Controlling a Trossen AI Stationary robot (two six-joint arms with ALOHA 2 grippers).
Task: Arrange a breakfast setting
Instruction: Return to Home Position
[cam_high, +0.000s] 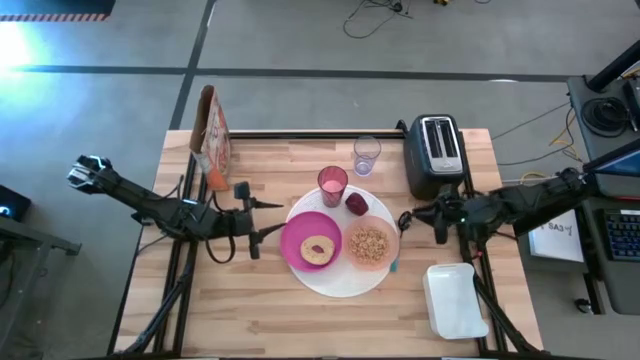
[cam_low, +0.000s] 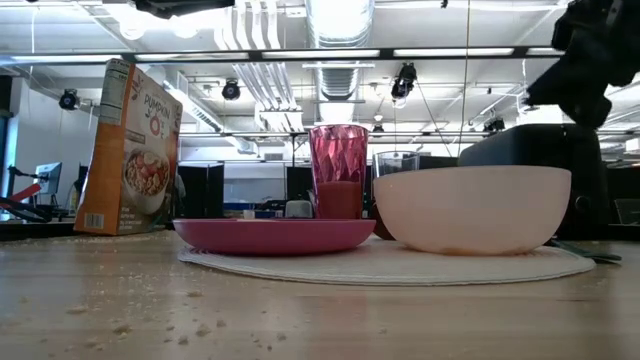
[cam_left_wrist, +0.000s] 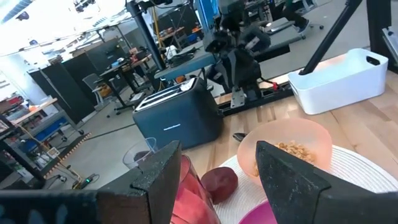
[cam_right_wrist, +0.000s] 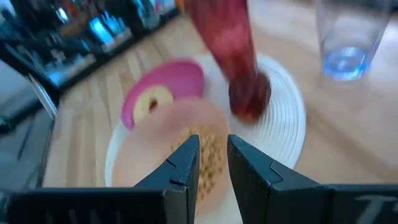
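A large white plate (cam_high: 340, 283) lies mid-table. On it rest a magenta plate (cam_high: 298, 240) with a ring-shaped bagel (cam_high: 320, 249) and a peach-orange bowl (cam_high: 371, 245) of cereal. A dark red fruit (cam_high: 357, 203) lies on the white plate's far rim, and a pink cup (cam_high: 332, 185) stands just left of it. My left gripper (cam_high: 270, 221) hovers open at the magenta plate's left side, with nothing between its fingers (cam_left_wrist: 163, 171). My right gripper (cam_high: 403, 218) hangs right of the bowl; its fingers (cam_right_wrist: 186, 158) stand a narrow gap apart around nothing.
A clear glass (cam_high: 366, 155) and a black toaster (cam_high: 436, 155) stand toward the far right. A cereal box (cam_high: 212, 135) stands at the far left. A white tub (cam_high: 455, 298) sits near the right front corner. Crumbs lie on the near tabletop (cam_low: 150, 320).
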